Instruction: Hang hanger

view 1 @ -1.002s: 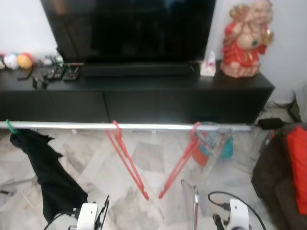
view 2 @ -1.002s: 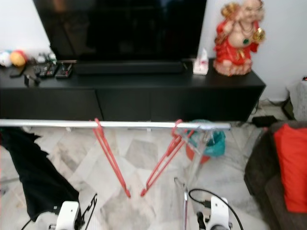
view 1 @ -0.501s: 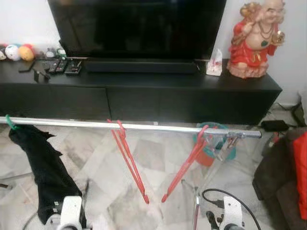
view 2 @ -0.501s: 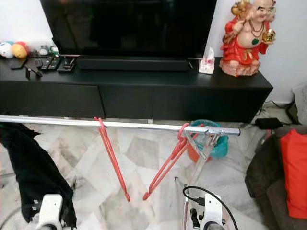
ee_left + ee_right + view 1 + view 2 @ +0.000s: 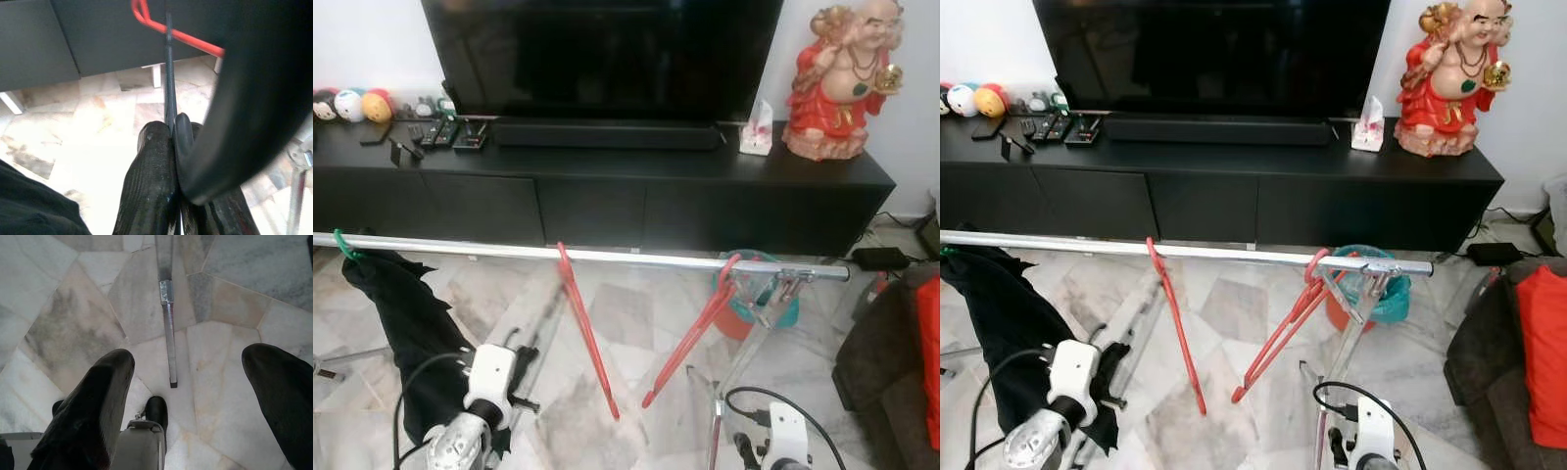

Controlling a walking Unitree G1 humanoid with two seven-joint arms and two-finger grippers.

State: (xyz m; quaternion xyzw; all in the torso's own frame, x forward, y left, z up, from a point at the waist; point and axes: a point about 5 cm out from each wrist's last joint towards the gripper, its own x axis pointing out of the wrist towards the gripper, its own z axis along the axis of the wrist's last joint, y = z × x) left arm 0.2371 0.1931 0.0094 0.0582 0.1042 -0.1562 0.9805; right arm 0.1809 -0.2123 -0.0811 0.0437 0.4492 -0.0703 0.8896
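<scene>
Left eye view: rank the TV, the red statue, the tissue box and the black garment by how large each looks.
1. TV, cut off at the top, plainly largest.
2. Black garment hanging on the rail; it is nearer the camera, which inflates it.
3. Red statue.
4. Tissue box, smallest.

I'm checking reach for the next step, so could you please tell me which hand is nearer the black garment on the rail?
Left. The left hand is right beside the black garment; the right hand is low, far across.
</scene>
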